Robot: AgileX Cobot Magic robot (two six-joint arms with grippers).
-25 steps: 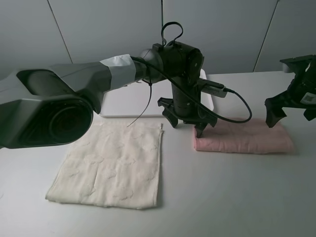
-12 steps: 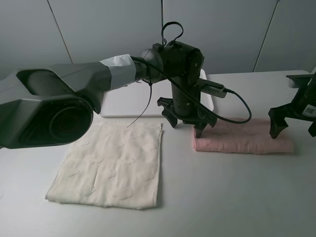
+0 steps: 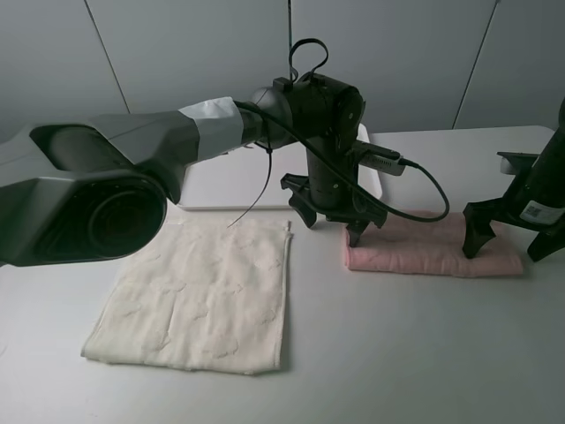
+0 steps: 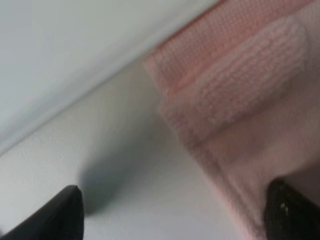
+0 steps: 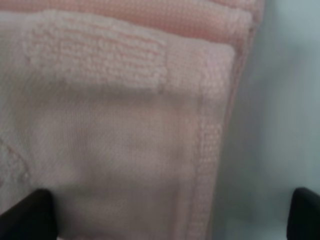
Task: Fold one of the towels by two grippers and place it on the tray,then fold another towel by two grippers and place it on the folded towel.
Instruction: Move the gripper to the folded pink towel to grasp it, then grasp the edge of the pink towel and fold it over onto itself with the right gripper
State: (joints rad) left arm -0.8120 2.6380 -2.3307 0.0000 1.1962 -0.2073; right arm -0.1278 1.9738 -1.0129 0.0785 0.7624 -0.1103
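Note:
A pink towel, folded into a long strip, lies on the table right of centre. My left gripper is open over its left end, with one finger on the towel and the other off it over the table. The left wrist view shows this towel end close below. My right gripper is open and low over the towel's right end, which fills the right wrist view. A cream towel lies flat at front left. The white tray sits behind, partly hidden by the left arm.
The left arm's large body fills the left side of the exterior view and a black cable loops from it over the pink towel. The tray's rim shows close to the towel's left end in the left wrist view.
My right gripper has come down and slightly left onto the right end of the pink towel. The left gripper and both towels have not moved.

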